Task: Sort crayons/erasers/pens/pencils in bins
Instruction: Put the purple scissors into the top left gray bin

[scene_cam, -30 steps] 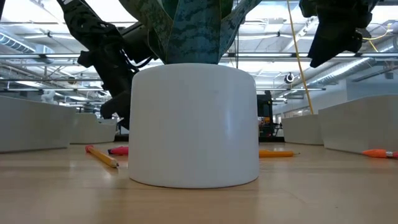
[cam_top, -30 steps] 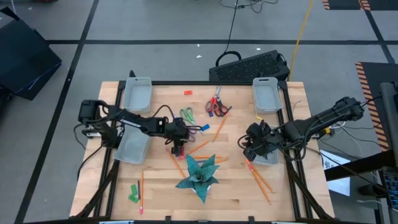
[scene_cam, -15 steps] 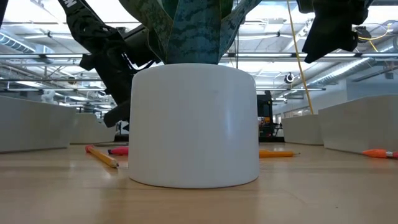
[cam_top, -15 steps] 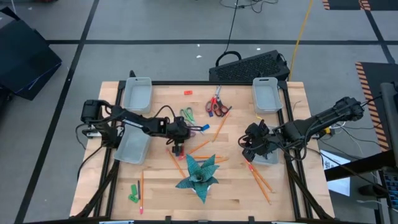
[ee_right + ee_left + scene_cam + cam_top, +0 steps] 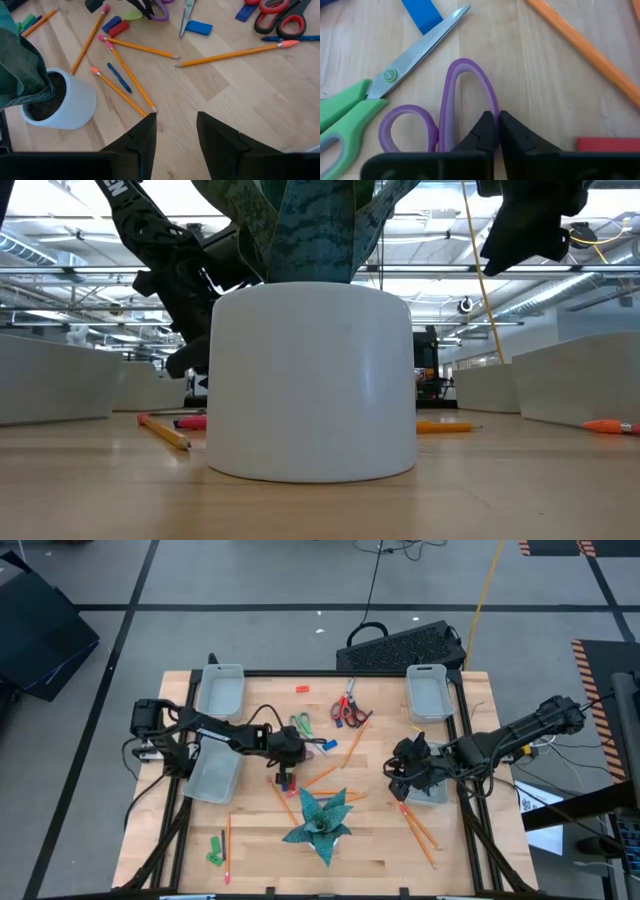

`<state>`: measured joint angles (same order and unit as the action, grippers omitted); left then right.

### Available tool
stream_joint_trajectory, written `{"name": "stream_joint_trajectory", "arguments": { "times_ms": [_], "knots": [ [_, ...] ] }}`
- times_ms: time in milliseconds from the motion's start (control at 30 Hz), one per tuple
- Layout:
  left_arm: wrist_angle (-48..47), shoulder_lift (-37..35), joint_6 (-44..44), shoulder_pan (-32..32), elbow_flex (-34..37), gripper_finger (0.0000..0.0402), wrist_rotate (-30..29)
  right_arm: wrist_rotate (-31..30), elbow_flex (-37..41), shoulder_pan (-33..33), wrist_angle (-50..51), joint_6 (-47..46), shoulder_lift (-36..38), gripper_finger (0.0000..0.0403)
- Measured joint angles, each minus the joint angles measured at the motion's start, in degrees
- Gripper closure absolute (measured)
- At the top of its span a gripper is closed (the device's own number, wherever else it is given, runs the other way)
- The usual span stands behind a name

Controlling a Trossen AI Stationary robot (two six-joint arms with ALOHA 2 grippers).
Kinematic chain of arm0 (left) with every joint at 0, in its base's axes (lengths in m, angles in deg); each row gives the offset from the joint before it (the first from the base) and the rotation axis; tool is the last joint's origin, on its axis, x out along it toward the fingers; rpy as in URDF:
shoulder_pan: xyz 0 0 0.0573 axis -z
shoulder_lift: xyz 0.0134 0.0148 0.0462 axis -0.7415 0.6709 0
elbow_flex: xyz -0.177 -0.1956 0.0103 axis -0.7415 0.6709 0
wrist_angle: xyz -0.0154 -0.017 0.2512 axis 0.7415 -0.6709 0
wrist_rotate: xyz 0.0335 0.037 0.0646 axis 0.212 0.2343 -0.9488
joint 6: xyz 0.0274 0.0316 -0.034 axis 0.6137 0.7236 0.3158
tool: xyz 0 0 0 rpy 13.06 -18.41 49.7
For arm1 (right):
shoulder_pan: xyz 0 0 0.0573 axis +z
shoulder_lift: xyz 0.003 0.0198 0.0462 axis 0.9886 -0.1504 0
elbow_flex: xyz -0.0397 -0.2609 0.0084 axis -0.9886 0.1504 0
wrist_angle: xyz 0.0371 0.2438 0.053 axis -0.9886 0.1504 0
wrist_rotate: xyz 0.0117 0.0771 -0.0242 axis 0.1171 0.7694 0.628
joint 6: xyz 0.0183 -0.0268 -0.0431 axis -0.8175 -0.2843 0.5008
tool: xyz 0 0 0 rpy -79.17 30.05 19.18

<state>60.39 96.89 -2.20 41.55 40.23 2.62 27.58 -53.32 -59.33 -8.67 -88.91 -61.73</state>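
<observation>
Four translucent bins: two at upper table edge (image 5: 221, 690) (image 5: 427, 692), one at left (image 5: 214, 774), one at right under an arm (image 5: 432, 787). Orange pencils (image 5: 351, 747) scattered flat around centre and lower right (image 5: 420, 830). Short blue pen (image 5: 119, 77) flat among them.

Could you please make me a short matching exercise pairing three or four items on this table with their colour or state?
Things:
1. left end effector
2. right end effector
3. scissors handle nearest the left end effector
4. plant pot

Colour or state:
A. white
B. open, above bare wood
C. purple
D. shut, fingertips together

Pairs: 1-D, 2-B, 3-C, 4-A
</observation>
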Motion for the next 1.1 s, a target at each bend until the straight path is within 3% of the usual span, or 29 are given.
{"name": "stream_joint_trajectory", "arguments": {
  "times_ms": [267,467,633,867,1100],
  "knots": [
    [2.2,-1.0,5.8,1.1,-0.1,0.0391,-2.8,0.0,0.0,0.0,-0.3,0.1,0.0,0.0271],
    [0.2,-4.2,8.8,1.5,-3.4,0.0391,-9.0,0.0,0.0,0.0,-0.3,0.2,0.0,0.0271],
    [-7.0,-7.7,9.1,2.0,-7.3,0.0391,-13.1,0.0,0.0,0.0,-0.3,0.4,0.0,0.0271],
    [-22.0,-15.6,7.6,1.5,-13.8,0.0391,-27.0,0.0,0.0,0.1,-0.6,0.4,0.0,0.0271],
    [-41.9,-22.1,-5.9,-9.3,-18.7,0.0388,-39.2,-0.2,0.0,0.7,-0.8,1.3,-0.3,0.0271]
  ]
}}
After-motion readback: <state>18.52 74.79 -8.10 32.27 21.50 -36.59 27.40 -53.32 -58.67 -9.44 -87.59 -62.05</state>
